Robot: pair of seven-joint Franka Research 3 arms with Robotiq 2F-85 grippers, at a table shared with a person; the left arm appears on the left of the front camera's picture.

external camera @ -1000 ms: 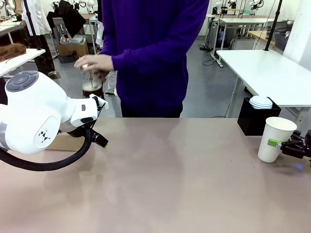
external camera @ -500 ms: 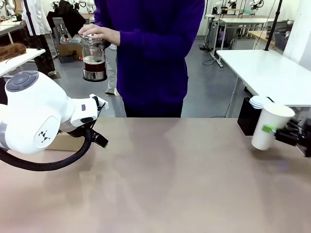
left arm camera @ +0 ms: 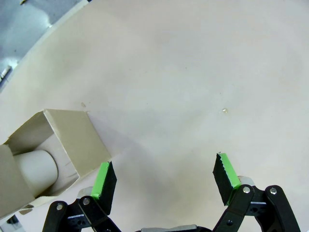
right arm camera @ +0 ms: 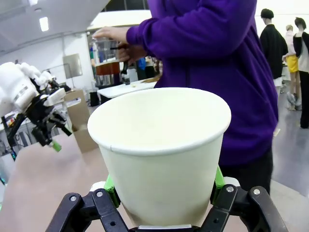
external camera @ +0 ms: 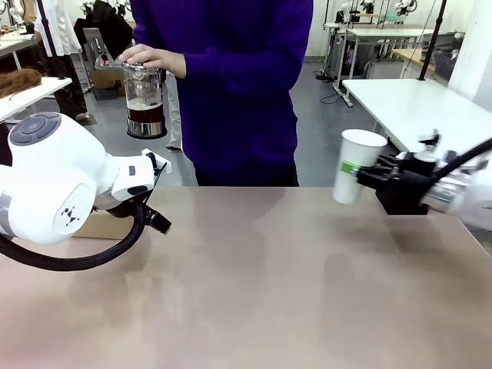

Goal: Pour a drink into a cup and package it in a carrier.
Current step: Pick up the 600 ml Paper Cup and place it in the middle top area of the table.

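The right end effector point(external camera: 360, 172) grasps the empty cup point(right arm camera: 159, 145). A hand point(external camera: 151, 57) holds the pitcher point(external camera: 144, 92) of drink point(external camera: 144, 115); the left end effector point(left arm camera: 166, 176) stands released.

The front view faces the person point(external camera: 231, 77) across the table point(external camera: 269, 292). The left wrist view looks down on the table from close. The right wrist view also faces the person.

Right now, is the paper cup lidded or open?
Open: in the right wrist view the paper cup, held in the right pincer, shows its bare rolled rim and white inside.
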